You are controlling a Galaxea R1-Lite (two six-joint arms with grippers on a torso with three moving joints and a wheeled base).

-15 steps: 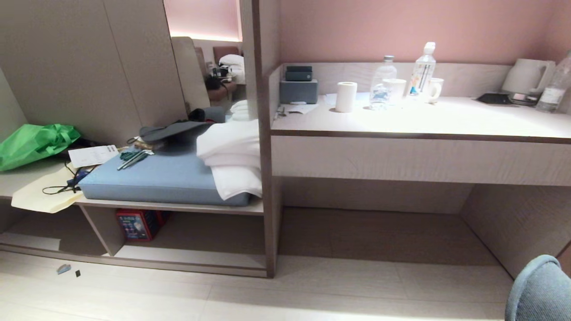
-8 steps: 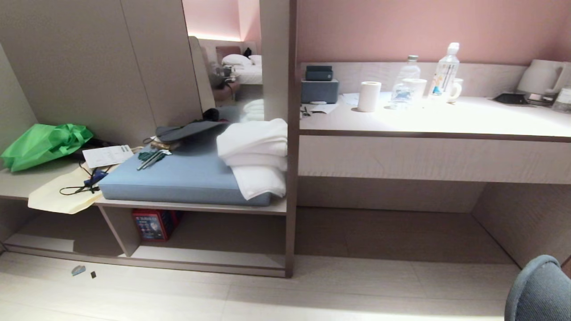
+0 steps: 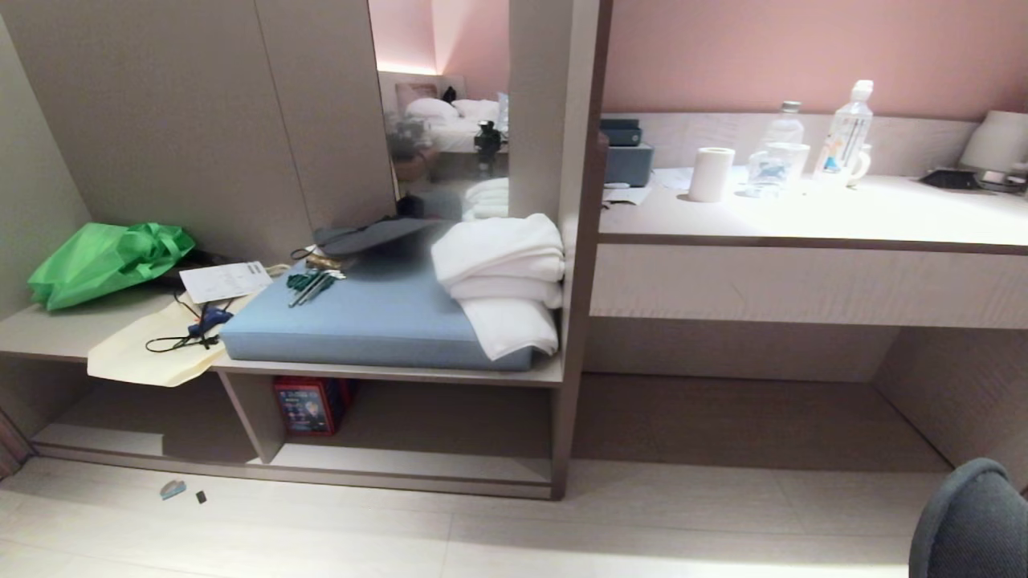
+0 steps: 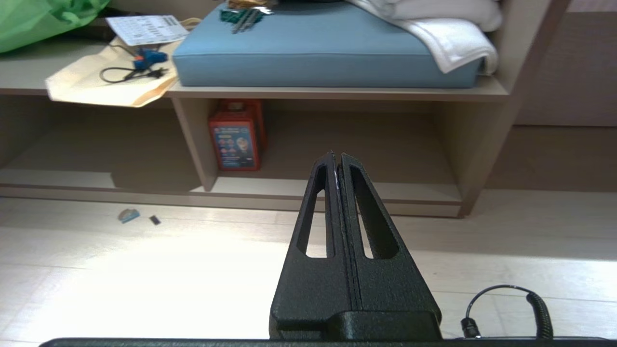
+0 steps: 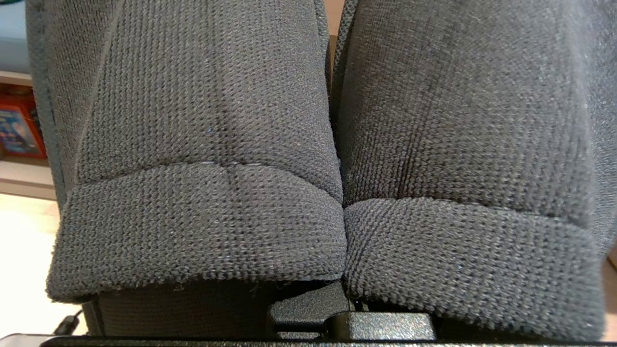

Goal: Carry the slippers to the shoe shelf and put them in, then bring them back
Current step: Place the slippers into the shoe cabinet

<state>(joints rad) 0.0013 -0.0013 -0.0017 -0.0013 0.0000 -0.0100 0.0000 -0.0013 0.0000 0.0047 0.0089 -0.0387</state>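
The 2 slippers [image 5: 337, 159] hang side by side against the right wrist camera, their knitted uppers filling that view and one toe showing at the lower right corner of the head view, which suggests they are carried as a pair so that 1 arm can deliver both. The right gripper's fingertips are hidden behind the fabric; it is clamped on the slippers. The shoe shelf [image 3: 418, 461] lies ahead under the blue cushion [image 3: 377, 321], while the left gripper [image 4: 337, 161] is pressed together, holding nothing
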